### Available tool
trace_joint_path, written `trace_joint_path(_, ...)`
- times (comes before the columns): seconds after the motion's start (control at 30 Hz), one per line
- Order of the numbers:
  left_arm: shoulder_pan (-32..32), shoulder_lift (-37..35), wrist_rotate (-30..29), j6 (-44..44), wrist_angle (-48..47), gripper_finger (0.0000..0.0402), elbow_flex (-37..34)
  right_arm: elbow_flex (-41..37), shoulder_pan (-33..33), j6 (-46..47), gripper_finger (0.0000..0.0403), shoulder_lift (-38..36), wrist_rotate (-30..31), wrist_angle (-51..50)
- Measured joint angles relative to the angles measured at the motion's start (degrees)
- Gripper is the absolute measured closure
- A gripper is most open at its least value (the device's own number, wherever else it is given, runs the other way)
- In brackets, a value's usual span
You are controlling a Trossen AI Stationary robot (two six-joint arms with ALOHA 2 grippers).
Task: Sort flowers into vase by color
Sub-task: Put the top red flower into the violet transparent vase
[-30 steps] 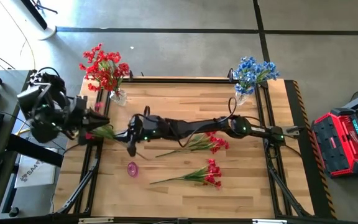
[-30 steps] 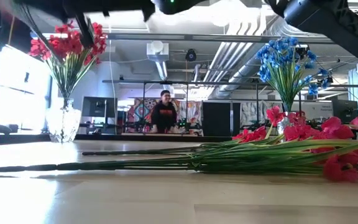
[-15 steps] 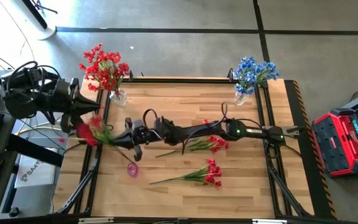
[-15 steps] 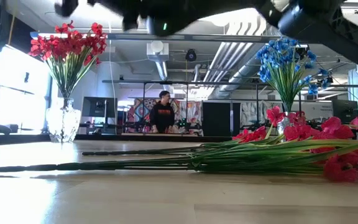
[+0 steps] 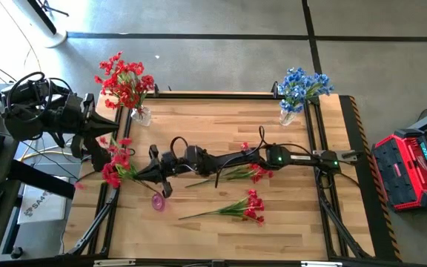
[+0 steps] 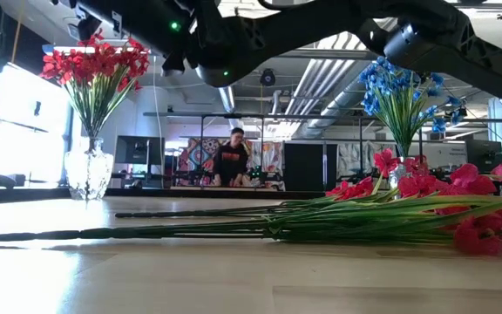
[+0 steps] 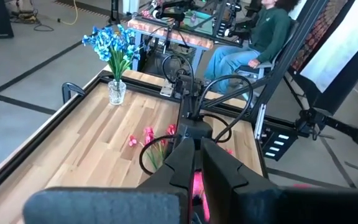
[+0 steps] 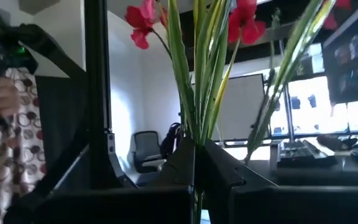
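The right gripper (image 5: 154, 172) clamps one red-bloomed, green-stemmed flower spray (image 5: 116, 165) near the small purple cup (image 5: 158, 201).

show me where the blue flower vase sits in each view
High view: blue flower vase at the table's far right corner.
Low view: right of centre, behind the lying red flowers.
Left wrist view: upper left.
Right wrist view: not in it.
Shared landmark: the wooden table.

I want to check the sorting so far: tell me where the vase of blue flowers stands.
In the high view, the vase of blue flowers stands at the far right corner of the table, opposite the vase of red flowers at the far left.
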Motion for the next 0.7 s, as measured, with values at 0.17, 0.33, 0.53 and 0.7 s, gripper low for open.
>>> trace_joint_path(0.17, 0.0, 0.0, 0.0, -1.5, 0.0, 0.0387, 0.0, 0.0, 0.7, -3.9, 0.0403, 0.5, 1.2, 1.0)
trace_joint_path(0.33, 0.0, 0.0, 0.0, -1.5, 0.0, 0.0387, 0.0, 0.0, 2.4, -4.9, 0.0403, 0.8, 4.1, 2.4)
trace_joint_path(0.53, 0.0, 0.0, 0.0, -1.6, 0.0, 0.0387, 0.0, 0.0, 3.9, -5.8, 0.0403, 0.8, 8.5, 3.1)
trace_joint_path(0.7, 0.0, 0.0, 0.0, -2.6, 0.0, 0.0387, 0.0, 0.0, 4.0, -8.0, 0.0403, 0.8, 11.0, -0.5)
